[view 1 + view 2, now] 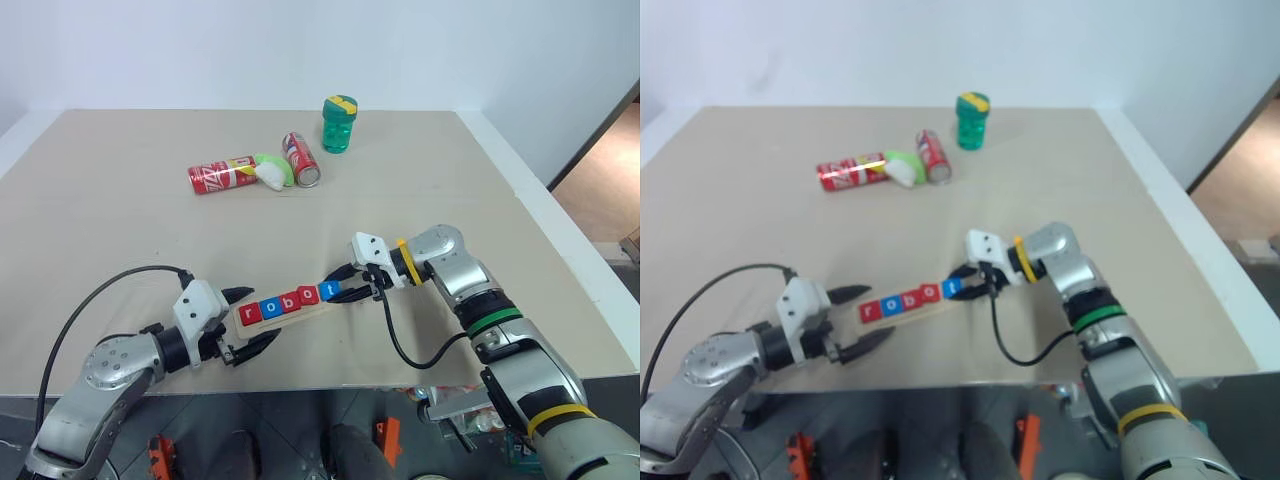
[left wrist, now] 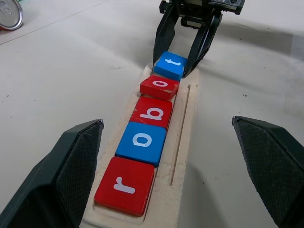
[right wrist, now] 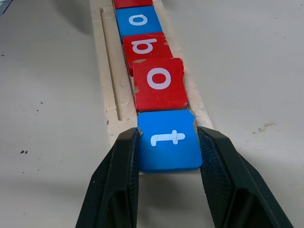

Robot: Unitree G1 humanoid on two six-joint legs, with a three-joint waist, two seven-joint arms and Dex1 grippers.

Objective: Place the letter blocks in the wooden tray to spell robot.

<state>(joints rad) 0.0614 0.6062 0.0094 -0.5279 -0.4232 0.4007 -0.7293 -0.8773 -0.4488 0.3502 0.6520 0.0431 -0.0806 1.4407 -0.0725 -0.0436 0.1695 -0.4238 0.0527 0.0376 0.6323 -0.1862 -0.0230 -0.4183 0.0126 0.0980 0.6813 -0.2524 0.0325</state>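
The wooden tray lies on the surface with five letter blocks in a row reading r, o, b, o, t. The right gripper pinches the blue t block at the tray's far end. The left gripper stands spread wide around the tray's r end, touching nothing.

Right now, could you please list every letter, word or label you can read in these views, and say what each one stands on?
"r" on the red block.
"o" on the blue block.
"b" on the red block.
"o" on the red block.
"t" on the blue block, between the right gripper's fingers.
Soda cans: print too small to read.
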